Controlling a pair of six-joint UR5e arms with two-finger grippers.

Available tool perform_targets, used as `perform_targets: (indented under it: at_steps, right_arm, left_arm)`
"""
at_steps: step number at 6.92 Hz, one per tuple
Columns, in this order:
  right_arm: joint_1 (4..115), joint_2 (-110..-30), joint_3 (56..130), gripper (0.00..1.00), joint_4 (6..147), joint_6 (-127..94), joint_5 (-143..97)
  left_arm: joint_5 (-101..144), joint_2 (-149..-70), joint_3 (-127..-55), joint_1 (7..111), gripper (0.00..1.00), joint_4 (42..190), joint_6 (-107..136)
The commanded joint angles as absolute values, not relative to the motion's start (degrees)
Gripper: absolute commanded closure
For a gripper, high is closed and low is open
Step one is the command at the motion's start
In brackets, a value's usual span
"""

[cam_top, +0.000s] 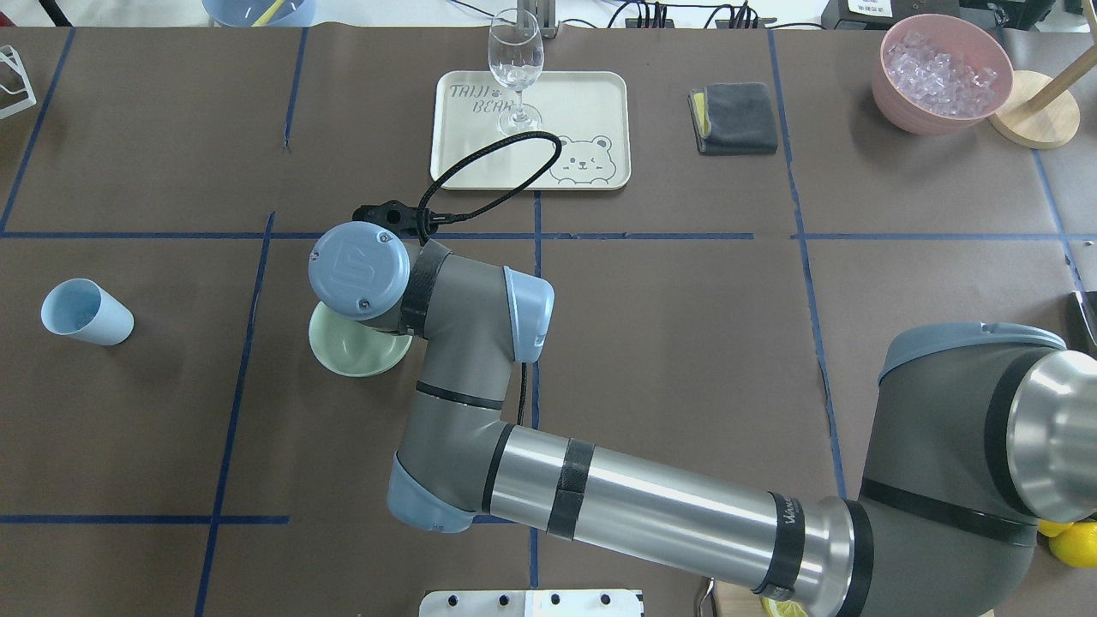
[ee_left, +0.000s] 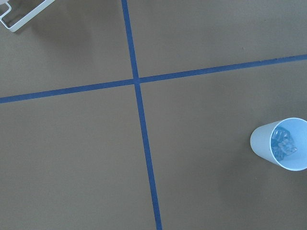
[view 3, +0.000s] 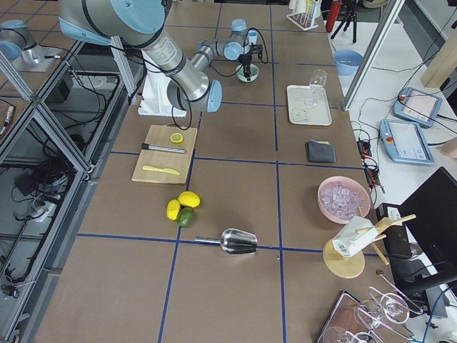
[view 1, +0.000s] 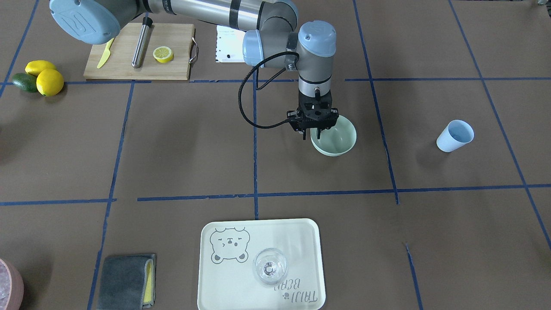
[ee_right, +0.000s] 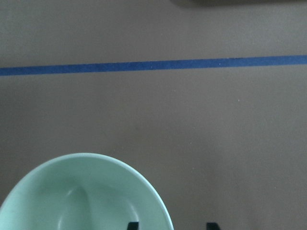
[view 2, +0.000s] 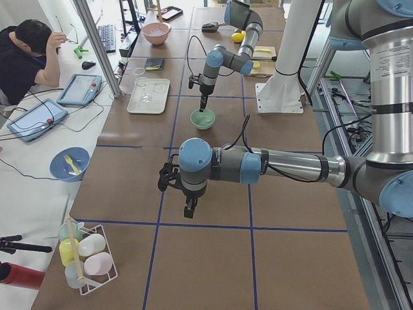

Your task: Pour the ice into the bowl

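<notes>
The pale mint green bowl (view 1: 340, 140) stands empty near the table's middle; it also shows in the overhead view (cam_top: 347, 356) and in the right wrist view (ee_right: 86, 196). My right gripper (view 1: 316, 134) points down at the bowl's rim. It is open, with one finger inside the rim and one outside (ee_right: 172, 225). The ice (ee_left: 284, 143) lies in the pale blue cup (cam_top: 86, 312), which stands well off to the bowl's side. My left gripper (view 2: 188, 210) hangs above the table near the cup; I cannot tell whether it is open or shut.
A pink container of ice (cam_top: 941, 73), a grey cloth (cam_top: 734, 117) and a tray (cam_top: 591, 103) with a wine glass (cam_top: 515, 64) stand along the far edge. A cutting board (view 1: 137, 51), lemons (view 1: 43, 77) and a metal scoop (view 3: 239, 241) lie on the robot's right.
</notes>
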State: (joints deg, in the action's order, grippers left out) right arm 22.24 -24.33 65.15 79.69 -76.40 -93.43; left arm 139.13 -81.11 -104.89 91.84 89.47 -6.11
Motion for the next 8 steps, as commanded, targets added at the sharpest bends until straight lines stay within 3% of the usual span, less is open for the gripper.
perform_targets:
  at_steps: [1, 3, 5, 8]
  right_arm:
    - [28.9, -25.7, 72.3, 0.0, 84.6, -72.6, -101.5]
    - [38.5, -37.6, 88.1, 0.0, 90.7, -58.8, -110.2]
    - [52.4, -52.3, 98.2, 0.0, 90.7, -41.5, -123.6]
    - [73.8, -70.4, 98.0, 0.0, 90.8, -0.2, -133.8]
  left_arm:
    - [139.0, -81.1, -105.1, 91.8, 0.0, 89.5, -6.1]
    - [138.3, -81.6, -105.4, 91.8, 0.0, 89.5, -6.2]
    - [138.4, -82.9, -105.6, 91.5, 0.0, 89.5, -6.2]
    - [139.0, -87.8, -104.2, 91.3, 0.0, 92.3, -5.9]
